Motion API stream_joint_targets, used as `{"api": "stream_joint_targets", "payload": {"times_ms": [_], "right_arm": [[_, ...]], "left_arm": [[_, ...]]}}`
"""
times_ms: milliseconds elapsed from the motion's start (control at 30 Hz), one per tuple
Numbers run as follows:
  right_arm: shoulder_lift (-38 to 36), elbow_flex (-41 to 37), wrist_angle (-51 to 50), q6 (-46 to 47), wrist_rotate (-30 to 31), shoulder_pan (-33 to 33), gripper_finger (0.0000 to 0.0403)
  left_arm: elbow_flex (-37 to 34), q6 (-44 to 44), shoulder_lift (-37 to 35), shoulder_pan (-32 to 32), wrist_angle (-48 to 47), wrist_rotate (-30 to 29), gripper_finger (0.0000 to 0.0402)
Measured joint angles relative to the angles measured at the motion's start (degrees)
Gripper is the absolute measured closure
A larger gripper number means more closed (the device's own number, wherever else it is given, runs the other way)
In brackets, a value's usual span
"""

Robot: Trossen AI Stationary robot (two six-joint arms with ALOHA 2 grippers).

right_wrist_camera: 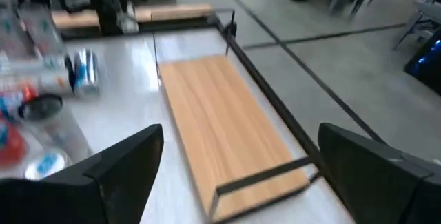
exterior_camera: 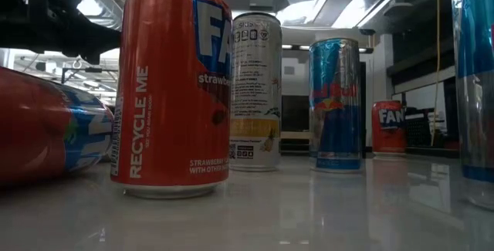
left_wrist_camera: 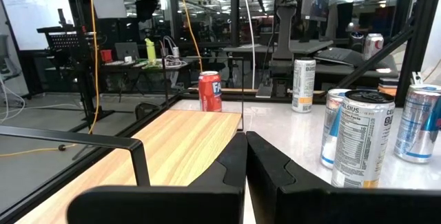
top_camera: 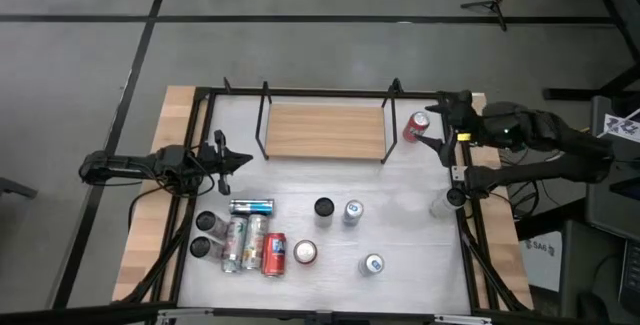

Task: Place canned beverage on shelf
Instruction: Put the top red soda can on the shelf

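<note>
So the right gripper (top_camera: pixel 432 127) has its fingers spread wide with nothing between them, hanging just off the right end of the shelf (top_camera: pixel 325 131). A red can (top_camera: pixel 416 126) stands right there between the shelf's end and that gripper, close to the fingers, but I can't tell if anything touches it. From the right wrist view you look down past the two wide-apart fingers (right_wrist_camera: pixel 117 165) onto the bare wood board (right_wrist_camera: pixel 227 131) with its thin black end rod.

The left gripper (top_camera: pixel 222 157) is pinched fully shut on nothing, fingers pressed together, parked at the table's left side just off the shelf's left front corner.

The shelf sits at the back middle of the white table (top_camera: pixel 420 235) and has no cans on it. Everything else is out front: a bunch of cans (top_camera: pixel 245 240) at the front left, some lying down, some upright, plus a few loose upright ones (top_camera: pixel 352 212) nearer the middle and another at the table's right edge.
</note>
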Motion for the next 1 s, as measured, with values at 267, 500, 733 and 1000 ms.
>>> {"api": "stream_joint_targets", "payload": {"times_ms": [267,500,733,1000], "right_arm": [[7.8,7.2,-10.6,-6.5,-0.2,-11.7,0.0022],[13.0,7.2,-15.9,-15.2,-13.8,-30.4,0.0022],[18.9,7.2,-16.0,-23.1,-21.9,-44.1,0.0022],[26.6,7.2,-16.4,-34.2,-28.1,-49.7,0.0022]], "left_arm": [[0.0,0.0,0.0,0.0,0.0,0.0,0.0401],[0.0,0.0,0.0,0.0,0.0,0.0,0.0401],[0.0,0.0,0.0,0.0,0.0,0.0,0.0401],[0.0,0.0,0.0,0.0,0.0,0.0,0.0401]]}}
